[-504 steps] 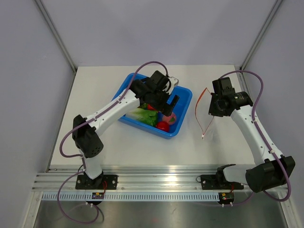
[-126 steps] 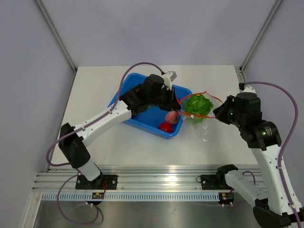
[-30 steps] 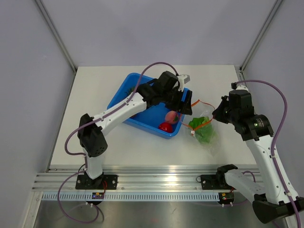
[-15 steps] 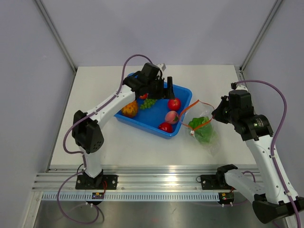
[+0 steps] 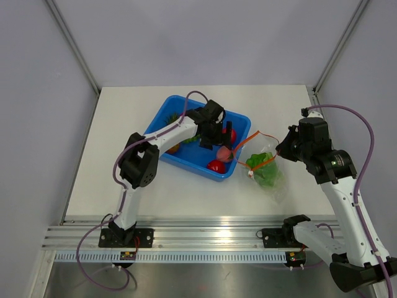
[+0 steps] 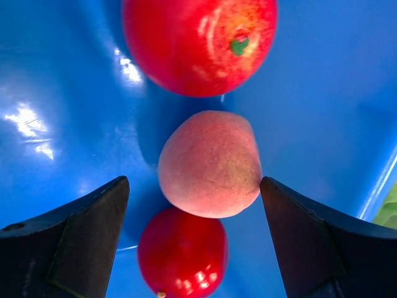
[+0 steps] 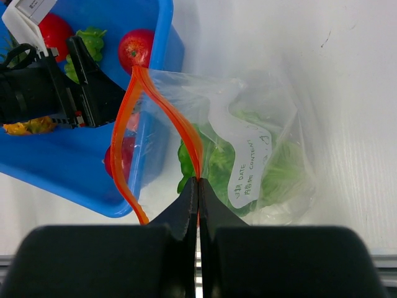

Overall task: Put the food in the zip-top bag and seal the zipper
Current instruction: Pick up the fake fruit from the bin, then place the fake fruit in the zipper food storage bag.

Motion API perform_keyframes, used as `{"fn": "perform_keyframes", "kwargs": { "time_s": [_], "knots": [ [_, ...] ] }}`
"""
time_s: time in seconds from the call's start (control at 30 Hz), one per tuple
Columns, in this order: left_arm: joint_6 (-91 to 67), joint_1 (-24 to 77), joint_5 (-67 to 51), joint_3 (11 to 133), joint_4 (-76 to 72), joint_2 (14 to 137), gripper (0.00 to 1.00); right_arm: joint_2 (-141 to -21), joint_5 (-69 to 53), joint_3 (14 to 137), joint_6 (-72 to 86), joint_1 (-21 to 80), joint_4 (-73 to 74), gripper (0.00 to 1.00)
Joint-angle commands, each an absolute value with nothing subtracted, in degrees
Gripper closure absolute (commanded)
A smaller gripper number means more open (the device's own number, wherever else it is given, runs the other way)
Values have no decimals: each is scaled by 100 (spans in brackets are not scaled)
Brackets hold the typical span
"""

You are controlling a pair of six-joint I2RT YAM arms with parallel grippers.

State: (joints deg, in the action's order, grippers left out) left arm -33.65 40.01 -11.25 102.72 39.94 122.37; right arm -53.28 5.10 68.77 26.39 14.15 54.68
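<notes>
My left gripper (image 5: 222,139) is down in the blue tub (image 5: 166,107), open, with its dark fingers (image 6: 80,242) either side of the pink peach (image 6: 209,164) and apart from it. One round red fruit (image 6: 198,43) lies beyond the peach, another (image 6: 183,251) nearer the wrist. My right gripper (image 7: 198,181) is shut on the orange-red zipper (image 7: 124,143) of the zip-top bag (image 7: 273,118), holding its mouth open beside the tub. The green cabbage (image 7: 282,177) lies inside the bag (image 5: 265,174). The pineapple (image 7: 28,127) is in the tub, partly hidden.
The tub's wall (image 7: 167,37) is close against the bag's mouth. A small green piece (image 7: 93,40) also lies in the tub. White tabletop (image 5: 279,105) stretches behind and right of the bag. Grey walls enclose the table on three sides.
My left gripper has come down to the peach, and its jaws have widened. The right arm and the bag have moved up.
</notes>
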Motion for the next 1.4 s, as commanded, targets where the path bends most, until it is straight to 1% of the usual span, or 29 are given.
{"fn": "perform_keyframes", "kwargs": {
  "time_s": [0.0,0.27,0.3,0.33,0.4,0.43,0.47,0.53,0.57,0.6,0.63,0.67,0.7,0.77,0.8,0.9,1.07,1.17,1.37],
  "knots": [
    [-3454,4069,-1266,10512,3771,12436,12,-5256,440,6961,2698,1397,5203,100],
    [-3340,4236,-827,10687,3946,12683,14,-5265,343,6926,2716,1397,5150,100],
    [-3331,4236,-809,10696,3964,12700,16,-5265,343,6926,2716,1397,5150,100],
    [-3314,4236,-782,10714,3990,12691,24,-5265,343,6926,2707,1397,5150,100],
    [-3296,4236,-686,10714,4087,12613,35,-5265,351,6934,2716,1397,5159,100],
    [-3305,4236,-607,10705,4122,12438,41,-5256,352,6943,2707,1397,5159,100],
    [-3279,4236,-554,10688,4174,12306,49,-5247,369,6952,2698,1397,5168,100],
    [-3243,4236,-343,10565,4210,11799,60,-5247,378,6943,2698,1397,5177,100],
    [-3208,4236,-273,10477,4201,11612,64,-5238,361,6926,2698,1397,5177,100],
    [-3217,4228,-168,10329,4184,11210,65,-5230,369,6908,2707,1397,5177,100],
    [-3217,4210,-132,10240,4184,11206,66,-5238,369,6908,2724,1397,5177,100],
    [-3252,4184,-97,10161,4157,10858,66,-5247,395,6891,2742,1397,5185,100],
    [-3261,4166,-36,10030,4140,10672,73,-5264,387,6899,2751,1397,5186,100],
    [-3243,4149,-18,10002,4139,10303,82,-5265,352,6882,2768,1397,5151,100],
    [-3217,4157,-26,10037,4157,10222,88,-5265,317,6873,2777,1397,5133,100],
    [-3138,4227,-333,10405,4315,10099,99,-5265,273,6899,2777,1398,5124,100],
    [-3076,4824,-676,10994,4307,10186,100,-5247,264,6908,2812,1398,5115,100],
    [-3146,5018,-1150,11039,4131,10406,100,-5229,141,6926,2848,1406,5098,100],
    [-3392,5176,-1731,11004,3613,10784,100,-5203,123,7031,2821,1397,5115,100]
  ]
}}
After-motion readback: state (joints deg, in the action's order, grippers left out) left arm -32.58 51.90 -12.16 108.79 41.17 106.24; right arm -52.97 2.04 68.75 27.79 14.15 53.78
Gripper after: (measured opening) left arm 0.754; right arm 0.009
